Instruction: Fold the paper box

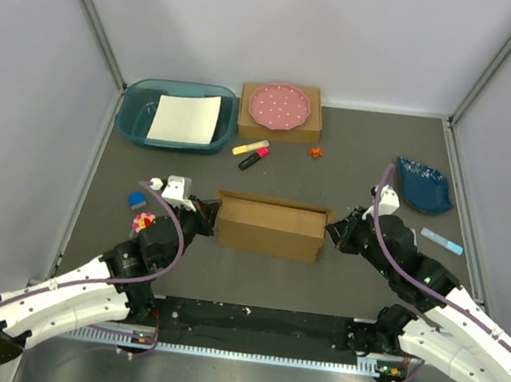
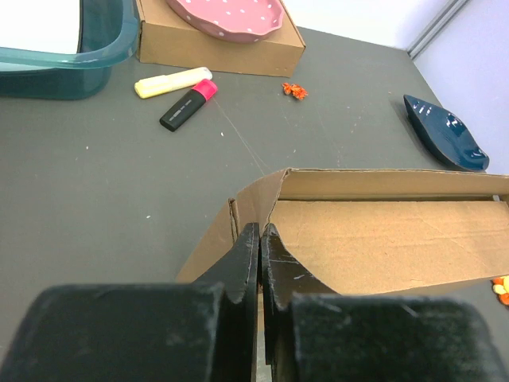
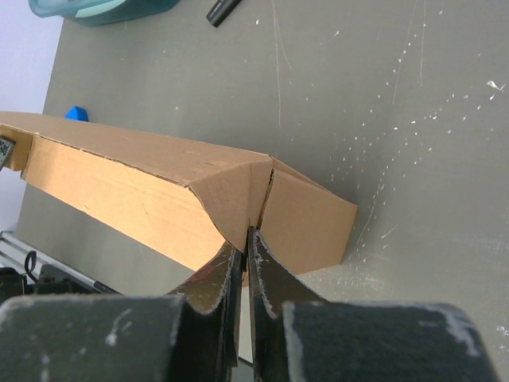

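The paper box (image 1: 270, 227) is a long brown cardboard form held up above the table's middle, partly folded, with raised walls. My left gripper (image 1: 207, 218) is at its left end. In the left wrist view the gripper (image 2: 261, 231) is shut on the box's (image 2: 382, 239) corner flap. My right gripper (image 1: 333, 230) is at the right end. In the right wrist view it (image 3: 242, 235) is shut on the end flap of the box (image 3: 119, 183). Both pinch thin cardboard edges.
A teal bin (image 1: 173, 116) holding white paper is at the back left. A smaller box (image 1: 281, 110) with a pink dotted plate stands behind. Two markers (image 1: 251, 151), a dark blue dish (image 1: 424, 186), a blue block (image 1: 136, 200) and a light blue piece (image 1: 441, 241) lie around.
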### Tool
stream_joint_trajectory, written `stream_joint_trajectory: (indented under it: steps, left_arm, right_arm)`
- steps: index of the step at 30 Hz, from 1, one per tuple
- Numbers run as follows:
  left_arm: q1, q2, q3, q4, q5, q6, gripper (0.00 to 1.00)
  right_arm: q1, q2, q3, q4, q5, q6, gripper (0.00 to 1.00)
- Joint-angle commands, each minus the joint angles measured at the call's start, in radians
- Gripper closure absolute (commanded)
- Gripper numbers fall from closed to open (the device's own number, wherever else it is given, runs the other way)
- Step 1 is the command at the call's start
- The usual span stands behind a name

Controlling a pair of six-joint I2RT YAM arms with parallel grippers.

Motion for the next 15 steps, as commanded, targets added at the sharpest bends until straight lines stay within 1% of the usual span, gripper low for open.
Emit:
stream_joint_trajectory:
  steps: [1, 4, 10, 15]
  left_arm:
    - [-0.002, 0.029, -0.042, -0.262, -0.018, 0.002, 1.0]
    - [-0.002, 0.037, -0.032, -0.264, 0.0, 0.015, 1.0]
    - [-0.004, 0.054, -0.01, -0.266, 0.014, 0.037, 1.0]
    - [-0.002, 0.066, 0.0, -0.269, 0.02, 0.045, 1.0]
  right_arm:
    - [0.014, 0.009, 0.005, -0.166, -0.004, -0.018, 0.92]
    - [0.014, 0.011, 0.034, -0.177, 0.008, -0.024, 0.86]
    - [0.014, 0.022, 0.096, -0.196, 0.036, -0.044, 0.78]
    - [0.014, 0.029, 0.136, -0.199, 0.048, -0.062, 0.76]
